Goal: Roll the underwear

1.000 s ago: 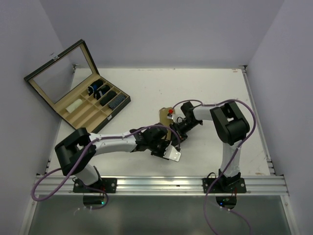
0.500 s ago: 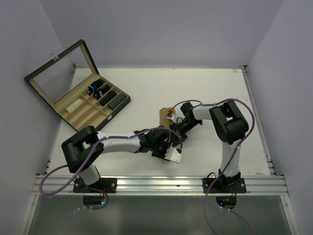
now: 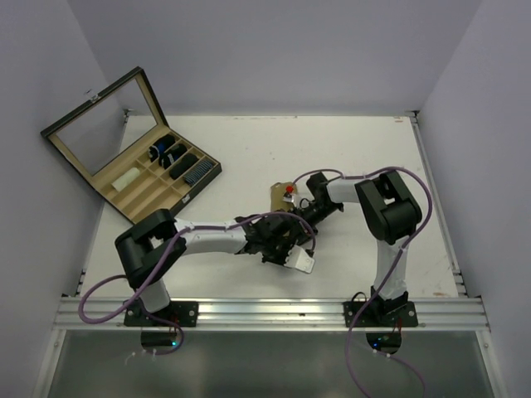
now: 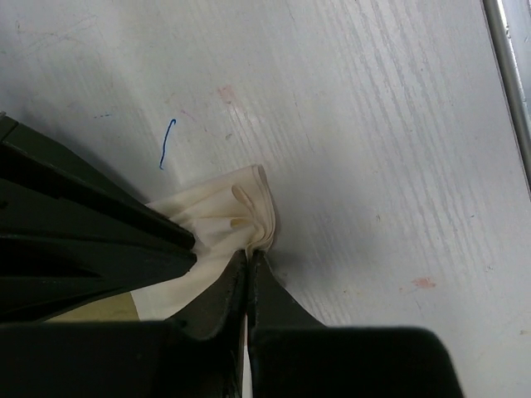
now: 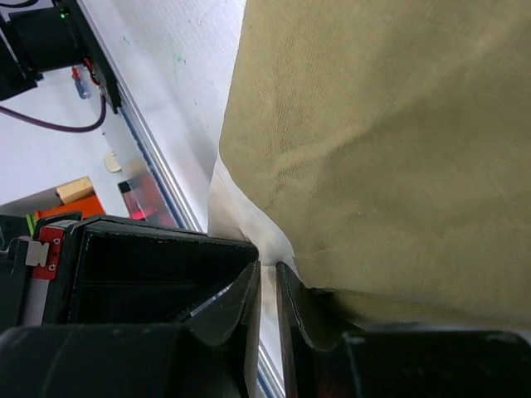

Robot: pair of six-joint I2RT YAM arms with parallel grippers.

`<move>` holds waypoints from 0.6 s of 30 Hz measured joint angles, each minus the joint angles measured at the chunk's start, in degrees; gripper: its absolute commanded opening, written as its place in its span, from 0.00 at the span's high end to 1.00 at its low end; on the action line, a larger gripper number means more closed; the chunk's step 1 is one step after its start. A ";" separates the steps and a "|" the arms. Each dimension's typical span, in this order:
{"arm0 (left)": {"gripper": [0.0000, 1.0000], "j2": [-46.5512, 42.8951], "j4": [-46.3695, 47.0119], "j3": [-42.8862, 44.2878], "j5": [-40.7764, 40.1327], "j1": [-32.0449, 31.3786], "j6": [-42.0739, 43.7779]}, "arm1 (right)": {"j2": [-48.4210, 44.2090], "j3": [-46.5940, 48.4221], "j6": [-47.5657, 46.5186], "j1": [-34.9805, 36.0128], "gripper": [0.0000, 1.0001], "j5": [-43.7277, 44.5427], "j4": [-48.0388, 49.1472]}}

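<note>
The underwear is olive-tan cloth [image 3: 278, 199] with a white band [image 3: 300, 262], lying mid-table between both arms. My left gripper [image 3: 286, 249] is low over its near end. In the left wrist view the jaws [image 4: 251, 255] are pressed shut on the bunched white edge [image 4: 228, 215]. My right gripper [image 3: 304, 217] is at the cloth's right side. In the right wrist view its jaws [image 5: 270, 269] stand narrowly apart with the white band [image 5: 249, 217] pinched between them, and olive cloth [image 5: 398, 141] fills the view above.
A wooden compartment box [image 3: 158, 195] with its glass lid raised stands at the back left, with dark rolled items [image 3: 174, 157] in its cells. The metal rail [image 3: 274, 311] runs along the near edge. A blue pen mark [image 4: 166, 143] is on the table.
My left gripper has closed on the white edge and shifted slightly right, coming down onto the white band. The right gripper has stayed put, still pinching the cloth.
</note>
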 measured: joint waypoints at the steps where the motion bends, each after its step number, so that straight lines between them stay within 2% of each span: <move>1: 1.00 0.15 -0.57 0.35 0.35 0.09 0.00 | -0.26 0.00 -0.02 -0.31 0.79 0.07 -0.13; 4: 1.00 1.25 -3.32 2.29 3.08 1.44 0.00 | -2.12 0.00 -0.52 -2.49 0.65 0.79 -0.35; 8: 1.00 5.40 -10.38 7.91 12.52 6.29 0.04 | -8.48 0.55 -3.26 -9.18 0.49 3.56 -0.13; 12: 1.00 13.51 -21.59 17.14 24.83 12.35 1.29 | -17.38 1.20 -9.40 -14.10 0.47 5.70 -0.57; 18: 1.00 28.83 -41.86 31.34 41.64 19.50 6.73 | -32.57 -4.85 -21.57 -13.60 0.52 6.32 -1.66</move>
